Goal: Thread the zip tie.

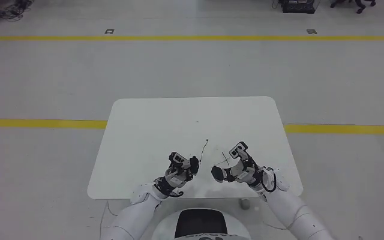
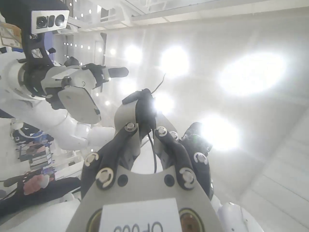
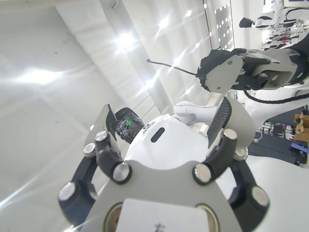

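A thin black zip tie [image 1: 204, 150] sticks up and away from my left gripper [image 1: 194, 163], which hovers over the white table [image 1: 180, 120] near its front edge. In the left wrist view the gripper [image 2: 144, 102] is shut on the zip tie [image 2: 159, 84]; one end pokes out past the fingertips and the other hangs back between the fingers. My right gripper [image 1: 217, 174] is a short way to the right of it, open and holding nothing. Its own view shows the wide gap between its ribbed pads [image 3: 219, 119], with the zip tie [image 3: 169, 66] held by the left gripper [image 3: 217, 73] beyond.
The table's front edge [image 1: 192, 197] lies just under both wrists. Yellow floor lines [image 1: 192, 38] run beyond and beside the table.
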You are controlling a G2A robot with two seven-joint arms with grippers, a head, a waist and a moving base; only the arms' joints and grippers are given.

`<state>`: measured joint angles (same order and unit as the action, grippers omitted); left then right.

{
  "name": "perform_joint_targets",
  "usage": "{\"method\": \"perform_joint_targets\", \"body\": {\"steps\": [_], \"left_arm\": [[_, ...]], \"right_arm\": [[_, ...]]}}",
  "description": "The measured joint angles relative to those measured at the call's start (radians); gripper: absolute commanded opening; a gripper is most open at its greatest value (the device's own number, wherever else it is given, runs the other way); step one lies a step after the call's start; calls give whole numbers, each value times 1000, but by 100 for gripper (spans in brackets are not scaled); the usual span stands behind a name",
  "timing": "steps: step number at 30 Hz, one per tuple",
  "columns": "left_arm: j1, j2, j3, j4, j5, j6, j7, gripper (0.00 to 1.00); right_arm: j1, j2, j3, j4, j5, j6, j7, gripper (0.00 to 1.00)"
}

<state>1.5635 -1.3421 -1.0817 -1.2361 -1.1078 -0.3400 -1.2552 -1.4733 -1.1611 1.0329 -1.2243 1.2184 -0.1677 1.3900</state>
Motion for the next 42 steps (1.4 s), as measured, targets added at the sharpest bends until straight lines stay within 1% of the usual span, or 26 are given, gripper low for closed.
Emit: {"method": "perform_joint_targets", "body": {"steps": [3, 6, 12, 13, 14, 15, 17, 21, 27, 33, 42], "left_arm": [[0, 0, 1, -2, 0, 0, 4, 0], [9, -3, 13, -21, -8, 0, 33, 0], [17, -16, 16, -20, -23, 0, 18, 0], [18, -19, 14, -18, -24, 0, 13, 0], [18, -21, 12, -16, -25, 0, 10, 0], [19, -23, 11, -14, -27, 0, 6, 0], [19, -28, 8, -8, -31, 0, -1, 0], [19, -36, 6, 1, -32, 0, -11, 0], [20, -47, 2, 15, -27, 0, -21, 0], [23, -54, -3, 20, -22, 0, -28, 0], [25, -62, -9, 25, -15, 0, -35, 0]], "right_arm": [[-3, -1, -1, -12, -1, 3, -14, 100], [-12, -7, -9, -31, 9, 14, -29, 100], [1, -24, -35, 2, 48, 28, -9, 100], [6, -27, -40, 11, 53, 31, -5, 91], [9, -30, -44, 17, 57, 32, -2, 84], [11, -33, -48, 22, 61, 34, 0, 80], [16, -38, -57, 31, 68, 36, 0, 66], [23, -47, -73, 43, 71, 34, 0, 49], [33, -59, -95, 57, 70, 28, 0, 45], [44, -69, -107, 77, 63, 27, 0, 44], [54, -80, -114, 101, 55, 18, 0, 35]]}}
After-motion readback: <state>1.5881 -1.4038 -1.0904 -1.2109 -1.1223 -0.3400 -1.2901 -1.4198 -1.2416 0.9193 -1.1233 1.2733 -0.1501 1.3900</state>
